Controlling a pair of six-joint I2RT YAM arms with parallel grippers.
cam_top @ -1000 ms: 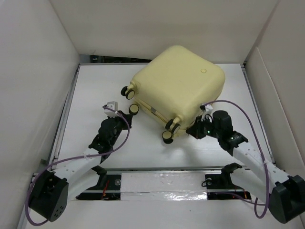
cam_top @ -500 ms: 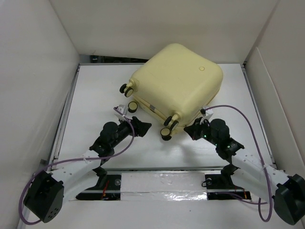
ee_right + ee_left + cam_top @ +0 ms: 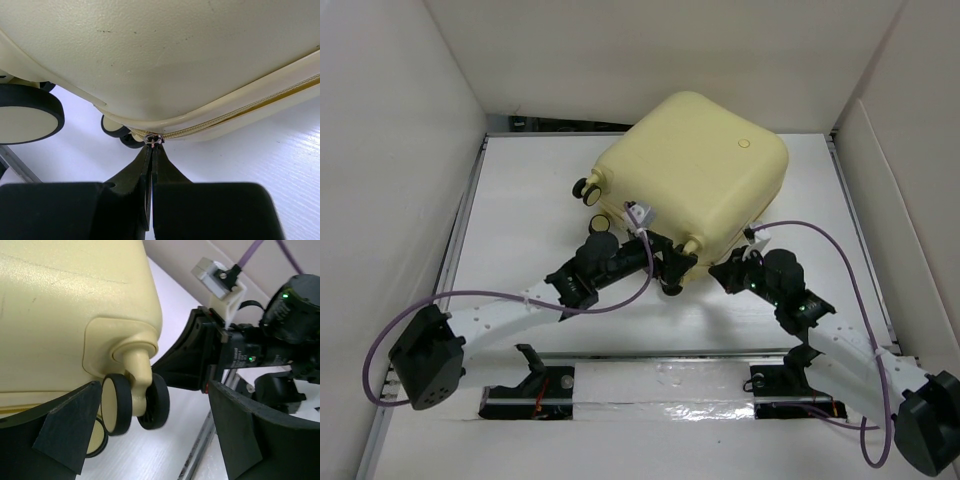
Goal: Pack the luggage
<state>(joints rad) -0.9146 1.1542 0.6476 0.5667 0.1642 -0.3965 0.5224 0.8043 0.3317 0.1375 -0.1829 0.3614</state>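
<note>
Where the luggage lies, top view: luggage point(image 3: 690, 165) shut and flat on the far right part of the table point(image 3: 520, 200), its wheeled end turned toward the near edge.
Luggage, change: turned slightly since a second ago; much as it lay half a second ago.
Left arm, change: it has swung in from the near left of the table to the middle. The left gripper point(image 3: 672, 268) is now at the near corner of the luggage, where before it stood well apart.
Right arm, change: hardly moved in the last half second. The right gripper point(image 3: 728, 270) is against the near right side of the luggage.
Left wrist view, fingers: spread wide, nothing pinched.
Left wrist view, wheel pair point(image 3: 135, 402): black with cream hubs, under the pale yellow corner and between the two fingers; contact cannot be told.
Left wrist view, behind: the right gripper is just beyond the wheels.
Right wrist view, fingers: pressed together, pinching the zipper pull point(image 3: 154, 139).
Right wrist view, zipper point(image 3: 240, 107): runs closed along the shell's lower seam, right of the pull.
Right wrist view, wheel point(image 3: 27, 112): at the left, near the pull, apart from the fingers.
</note>
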